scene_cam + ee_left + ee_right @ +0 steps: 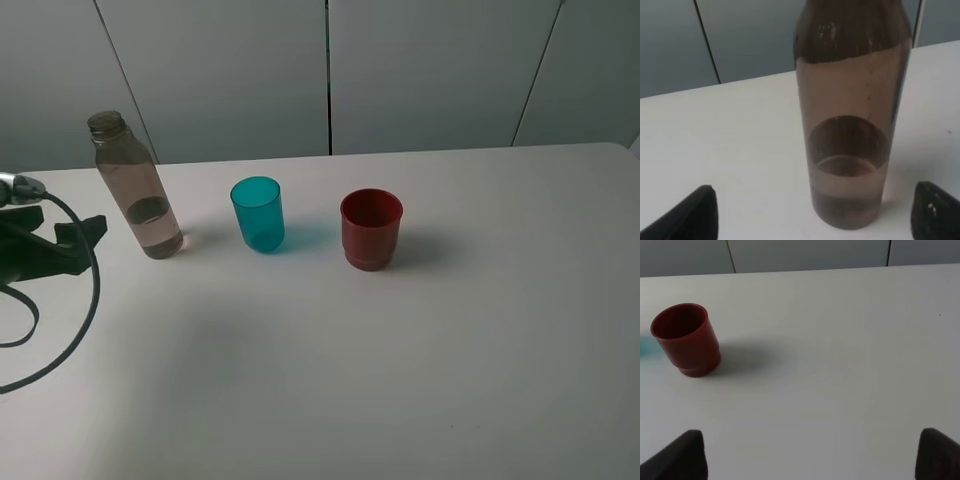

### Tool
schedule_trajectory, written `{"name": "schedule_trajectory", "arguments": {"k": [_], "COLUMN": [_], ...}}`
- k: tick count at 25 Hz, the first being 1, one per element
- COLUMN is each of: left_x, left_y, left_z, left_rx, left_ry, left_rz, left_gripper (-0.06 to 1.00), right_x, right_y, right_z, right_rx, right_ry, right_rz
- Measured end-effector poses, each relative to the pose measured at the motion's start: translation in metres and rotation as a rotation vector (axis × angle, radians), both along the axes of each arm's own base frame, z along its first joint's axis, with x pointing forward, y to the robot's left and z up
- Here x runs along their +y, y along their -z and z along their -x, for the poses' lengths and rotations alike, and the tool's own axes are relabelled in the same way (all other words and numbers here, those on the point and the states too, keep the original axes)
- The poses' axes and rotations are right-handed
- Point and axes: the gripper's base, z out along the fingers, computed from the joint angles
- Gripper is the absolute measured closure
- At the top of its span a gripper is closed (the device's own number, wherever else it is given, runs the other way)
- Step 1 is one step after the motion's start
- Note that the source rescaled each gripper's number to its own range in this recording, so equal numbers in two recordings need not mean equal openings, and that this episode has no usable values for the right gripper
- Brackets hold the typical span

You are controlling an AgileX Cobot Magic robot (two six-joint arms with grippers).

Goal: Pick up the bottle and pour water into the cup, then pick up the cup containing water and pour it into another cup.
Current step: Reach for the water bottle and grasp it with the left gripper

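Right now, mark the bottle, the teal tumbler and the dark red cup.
bottle (142, 200), exterior high view, middle of its body.
teal tumbler (258, 220), exterior high view, outer wall below the rim.
dark red cup (371, 230), exterior high view, front wall above the stepped base.

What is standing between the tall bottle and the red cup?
The teal-blue cup stands between the bottle and the dark red cup, touching neither. The exterior high view shows it.
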Motion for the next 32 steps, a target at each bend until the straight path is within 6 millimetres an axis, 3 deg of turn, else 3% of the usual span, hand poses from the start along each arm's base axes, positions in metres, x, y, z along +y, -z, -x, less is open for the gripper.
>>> {"name": "schedule_trajectory", "arguments": {"k": [5,15,22,32], "left_x": [0.002,0.001,-0.009,-0.004], "left_y": [0.010,0.014,0.018,0.017], "left_z": [-0.005,-0.034,-0.032,-0.038], "left_rx": [-0.024,-0.065,-0.035,-0.035], "left_ry": [-0.014,0.053,0.187,0.141], "left_rz": [-0.023,-0.084,-0.135,-0.139], "left_gripper": [0.01,0.01,0.01,0.01], "right_x": [0.000,0.000,0.000,0.000], "right_y": [0.000,0.000,0.000,0.000], "right_z": [0.000,0.000,0.000,0.000], "right_rx": [0.000,0.000,0.000,0.000], "right_ry": [0.000,0.000,0.000,0.000], "right_rz": [0.000,0.000,0.000,0.000]}}
